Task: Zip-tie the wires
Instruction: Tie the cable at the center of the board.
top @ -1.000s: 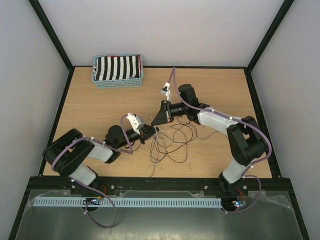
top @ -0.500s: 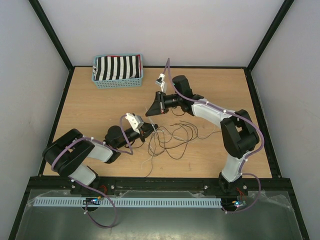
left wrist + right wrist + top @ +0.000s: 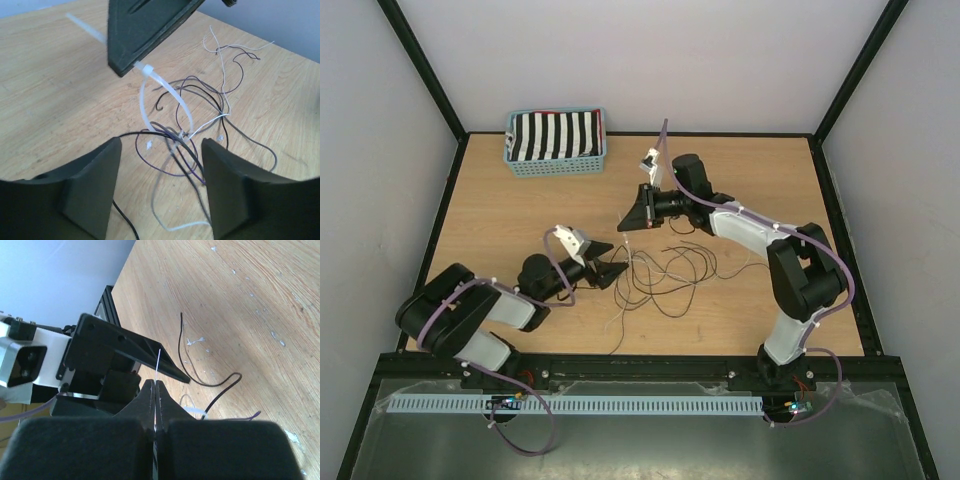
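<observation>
The wires (thin black, dark brown and pale grey strands curling in loose loops) lie on the light wooden tabletop between the two arms. A white translucent plastic zip tie is looped around a gathered part of the strands. The loop is wide and slack, so the step in hand is judged to be cinching.

The right gripper has its black fingers pressed together on the tie's thin tail, just past the locking head, and holds it off the surface. The left gripper sits low beside the bundle with its fingers spread and nothing between them.

The next move calls for a steady pull on the tail away from the head, with the strands kept inside the loop. The left fingers are placed to close on the bundle as an anchor.

The right arm reaches forward and inward; the left arm lies low, pointing right. A blue plastic basket of striped cloth stands well apart at the far left corner
</observation>
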Tool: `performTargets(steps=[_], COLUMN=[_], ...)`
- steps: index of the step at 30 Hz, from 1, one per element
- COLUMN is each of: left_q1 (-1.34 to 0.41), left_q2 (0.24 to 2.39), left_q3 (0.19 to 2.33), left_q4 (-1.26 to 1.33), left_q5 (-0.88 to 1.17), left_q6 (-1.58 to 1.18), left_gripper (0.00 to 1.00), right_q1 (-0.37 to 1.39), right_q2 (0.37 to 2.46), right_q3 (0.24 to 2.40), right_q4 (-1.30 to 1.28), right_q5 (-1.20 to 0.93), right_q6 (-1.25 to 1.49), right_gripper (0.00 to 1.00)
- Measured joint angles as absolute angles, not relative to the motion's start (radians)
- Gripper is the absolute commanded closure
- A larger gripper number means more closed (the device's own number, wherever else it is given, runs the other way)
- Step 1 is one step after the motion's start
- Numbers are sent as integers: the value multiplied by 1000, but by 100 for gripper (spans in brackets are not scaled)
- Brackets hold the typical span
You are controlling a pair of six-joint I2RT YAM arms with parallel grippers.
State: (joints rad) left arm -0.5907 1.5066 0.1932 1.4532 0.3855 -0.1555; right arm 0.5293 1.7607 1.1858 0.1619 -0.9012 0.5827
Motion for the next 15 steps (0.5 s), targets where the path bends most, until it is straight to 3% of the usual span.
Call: performTargets(steps=[3,8,15], left_q1=[-558,-514,-553], left_q2=[1462,1358,1211], left_q3=[146,75,93], left_q4=[1451,1443,1364], left_q5=[393,384,300], left_q6=[-187,-247,-329], left_gripper=[18,16,18], right_q1=[529,529,556], right_q2=[1757,1740,1615], right_q3=[1163,1114,1058], right_q4=[178,199,163], right_q5=[-889,-822,-568], right_q6=[584,591,591], right_gripper=[100,100,100])
